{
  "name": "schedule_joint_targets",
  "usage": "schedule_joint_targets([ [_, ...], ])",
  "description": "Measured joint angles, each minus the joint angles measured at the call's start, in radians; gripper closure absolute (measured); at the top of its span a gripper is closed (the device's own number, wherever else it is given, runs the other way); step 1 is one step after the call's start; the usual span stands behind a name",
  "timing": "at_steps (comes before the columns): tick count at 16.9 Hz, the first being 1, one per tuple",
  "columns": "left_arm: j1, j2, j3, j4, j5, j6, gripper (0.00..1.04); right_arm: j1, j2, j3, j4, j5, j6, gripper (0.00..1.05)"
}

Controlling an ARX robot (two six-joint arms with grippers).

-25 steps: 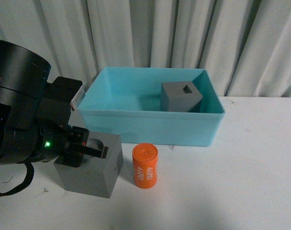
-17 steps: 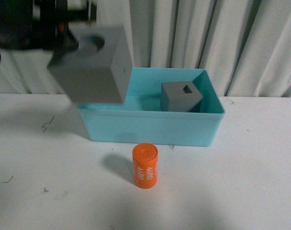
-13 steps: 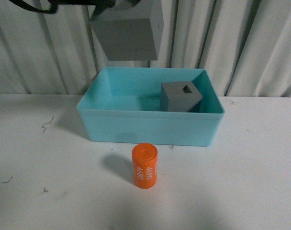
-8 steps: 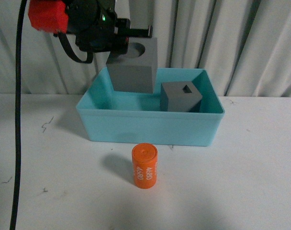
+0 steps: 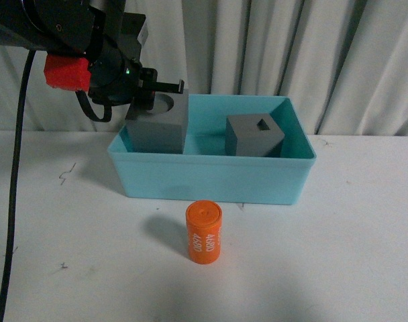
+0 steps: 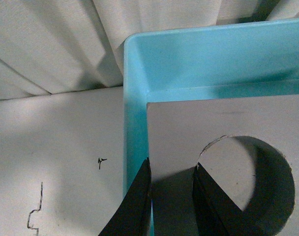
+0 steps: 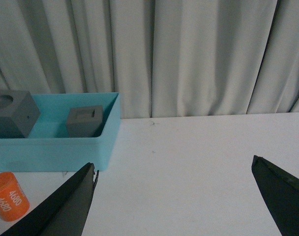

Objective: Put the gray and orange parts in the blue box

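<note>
My left gripper (image 5: 165,89) is shut on the gray cube with the round recess (image 5: 158,127), which is partly lowered into the left end of the blue box (image 5: 211,178). In the left wrist view one finger (image 6: 137,204) is outside the cube's wall (image 6: 189,128) and one is in the recess, close to the box's left rim (image 6: 134,113). The gray cube with the rectangular recess (image 5: 253,135) sits in the box's right part. The orange cylinder (image 5: 203,232) stands on the table in front of the box. My right gripper (image 7: 174,194) is open and empty over bare table.
The white table (image 5: 351,255) runs wide in front and to the right of the box. A gray curtain (image 5: 291,47) hangs close behind it. My left arm's black body and cable (image 5: 16,134) hang at the left.
My left gripper lifted the round-recess cube off the table, carried it up and right over the box, and lowered it partly into the box's left end. The other cube and cylinder stayed put.
</note>
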Motion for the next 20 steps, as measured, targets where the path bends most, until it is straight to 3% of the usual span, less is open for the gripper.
schedule_joint_targets([
  [3, -0.006, 0.0, -0.006, 0.01, 0.001, -0.002, 0.86, 0.0, 0.0, 0.0, 0.0, 0.0, 0.0, 0.06],
  [8, 0.001, -0.034, -0.088, 0.013, 0.018, -0.045, 0.35, 0.0, 0.0, 0.0, 0.0, 0.0, 0.0, 0.06],
  [11, 0.01, -0.222, -0.189, 0.018, 0.098, -0.132, 0.05, 0.0, 0.0, 0.0, 0.0, 0.0, 0.0, 0.06],
  [13, 0.006, -0.501, -0.384, 0.056, 0.18, -0.232, 0.07, 0.0, 0.0, 0.0, 0.0, 0.0, 0.0, 0.06],
  [16, 0.016, -0.901, -0.736, -0.009, 0.255, -0.34, 0.07, 0.0, 0.0, 0.0, 0.0, 0.0, 0.0, 0.06],
  [19, 0.08, -1.285, -1.048, -0.266, 0.237, -0.467, 0.07, 0.0, 0.0, 0.0, 0.0, 0.0, 0.0, 0.06],
  [20, 0.063, -1.419, -1.14, -0.378, 0.235, -0.507, 0.07, 0.0, 0.0, 0.0, 0.0, 0.0, 0.0, 0.06],
])
